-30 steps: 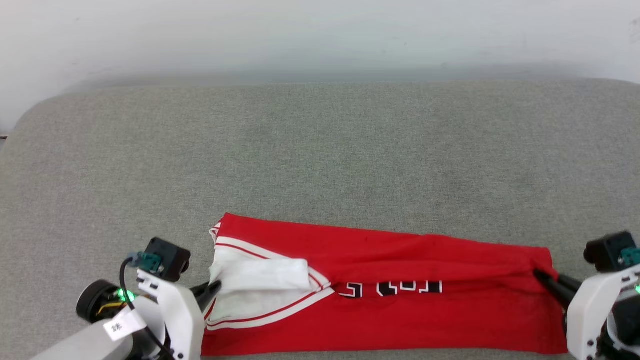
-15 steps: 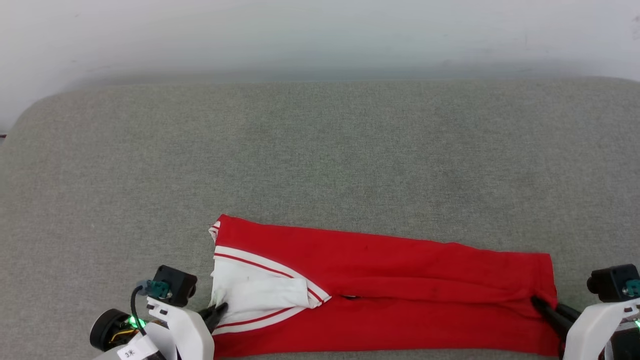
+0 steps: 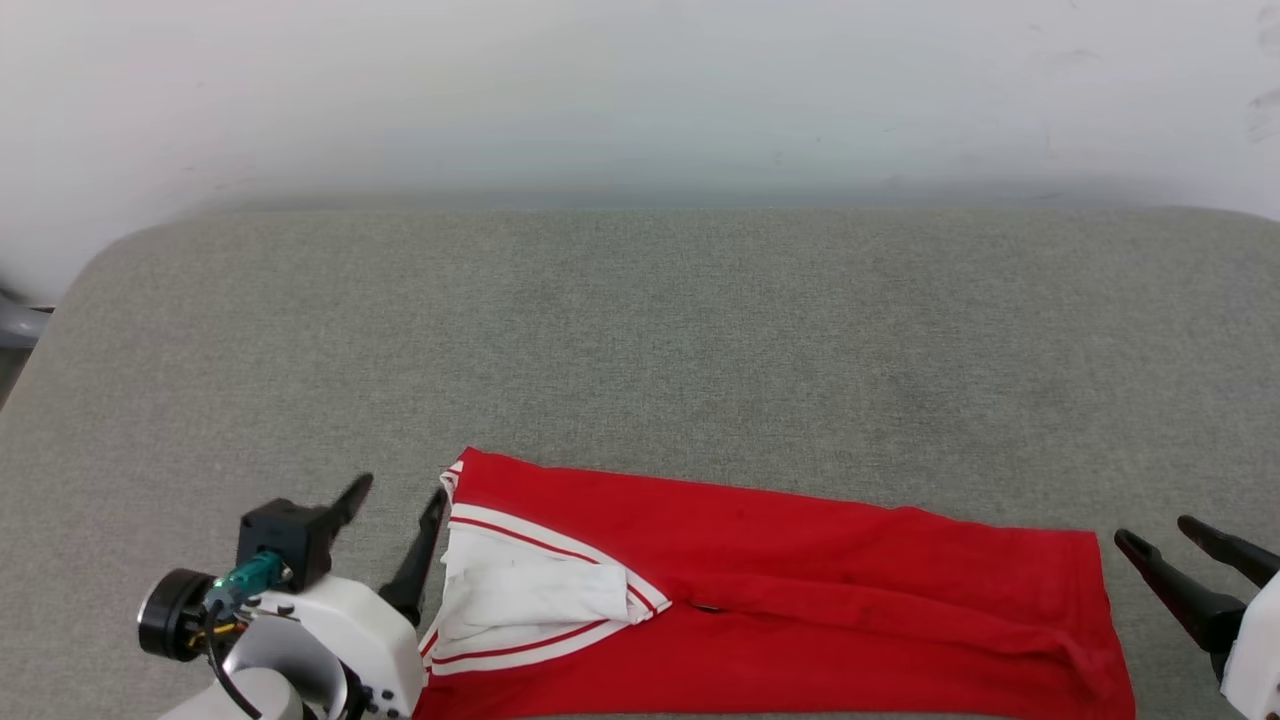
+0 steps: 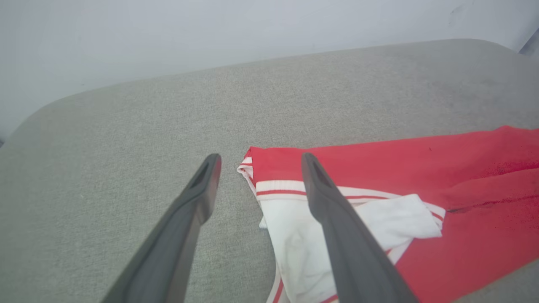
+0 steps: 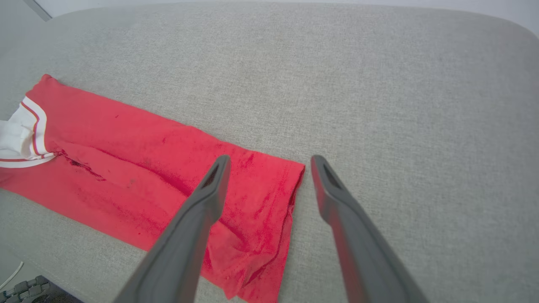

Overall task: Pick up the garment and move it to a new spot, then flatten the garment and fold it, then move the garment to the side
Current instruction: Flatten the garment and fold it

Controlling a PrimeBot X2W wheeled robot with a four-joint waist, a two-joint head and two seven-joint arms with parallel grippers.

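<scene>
The garment (image 3: 800,590) lies folded into a long red band along the near edge of the grey surface, with a white sleeve and red-white striped trim at its left end. My left gripper (image 3: 397,490) stands open just left of that end, holding nothing. In the left wrist view the garment (image 4: 400,185) sits right of my open left gripper (image 4: 259,162), whose right finger crosses over the white sleeve. My right gripper (image 3: 1158,532) is open just off the garment's right end. The right wrist view has the red hem of the garment (image 5: 147,168) under my open right gripper (image 5: 269,162).
The grey fabric surface (image 3: 640,330) stretches wide behind the garment up to a pale wall (image 3: 640,90). Its rounded corners show at far left and far right. A dark object and a white cable (image 5: 17,286) sit below the front edge.
Both grippers have let go of the garment's ends, opened wide and lifted off. The folded garment stays flat. The head view has shifted a little.
</scene>
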